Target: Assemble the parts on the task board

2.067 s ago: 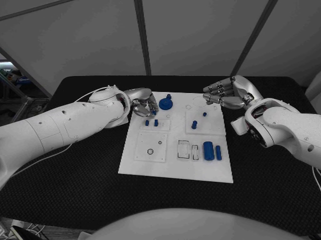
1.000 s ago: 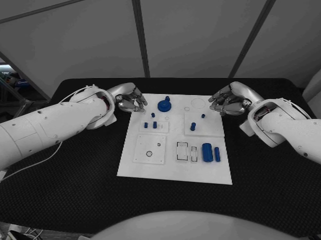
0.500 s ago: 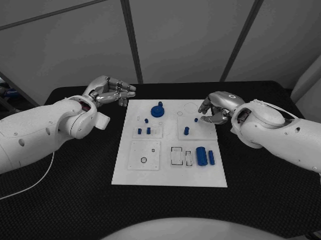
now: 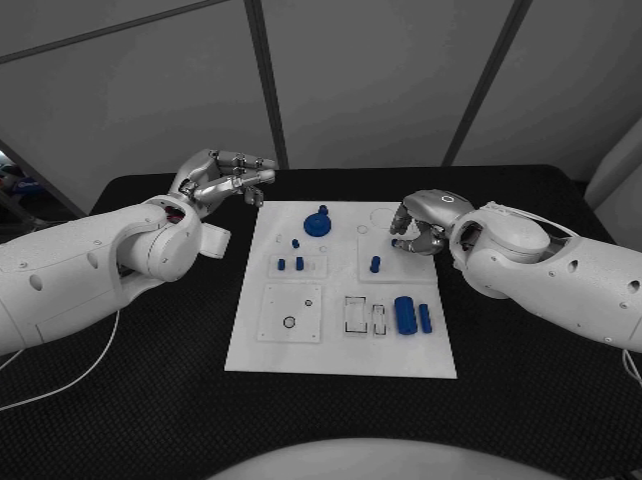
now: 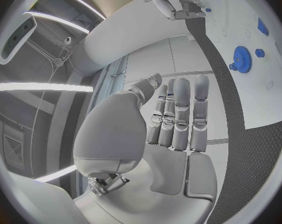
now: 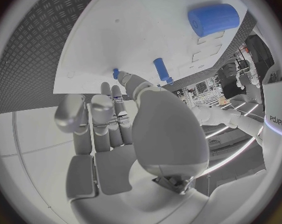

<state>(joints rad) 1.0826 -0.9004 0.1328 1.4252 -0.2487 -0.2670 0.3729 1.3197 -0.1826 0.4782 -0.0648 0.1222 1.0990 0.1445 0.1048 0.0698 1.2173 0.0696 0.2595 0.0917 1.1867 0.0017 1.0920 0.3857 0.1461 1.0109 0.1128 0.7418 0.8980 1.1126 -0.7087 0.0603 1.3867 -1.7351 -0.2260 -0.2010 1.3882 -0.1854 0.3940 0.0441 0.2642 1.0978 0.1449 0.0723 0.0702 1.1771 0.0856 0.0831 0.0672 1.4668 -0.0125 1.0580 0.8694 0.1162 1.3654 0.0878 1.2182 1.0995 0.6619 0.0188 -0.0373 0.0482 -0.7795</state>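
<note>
Parts lie scattered over the task board (image 4: pixel 264 350), the white plate in the middle of the black table (image 4: pixel 105 400). Nearest the robot, on the board's right side, a thick blue cylinder (image 4: pixel 405 314) lies flat with a thinner blue bar (image 4: pixel 425 319) just beside it on the right; two clear-edged slots (image 4: pixel 367 314) sit to their left, and farther left a square panel with a small ring (image 4: pixel 290 322) on it. Toward the middle, two short blue pegs (image 4: pixel 290 264) stand on the left side and a single blue peg (image 4: pixel 375 264) stands on the right side. Farther still, a blue gear-like disc with a knob (image 4: pixel 317 222) stands at the far left part of the board.

At the board's far right corner, the right hand (image 4: pixel 419 225) hovers low over the plate with its fingers curled in. In the right wrist view a small blue piece (image 6: pixel 116 73) shows at the fingertips (image 6: pixel 127 79), though whether it is pinched cannot be told. The single peg stands just near of this hand.

Off the board's far left corner, the left hand (image 4: pixel 223 176) is raised, fingers extended and close together, holding nothing; the disc is well apart to its right.
</note>
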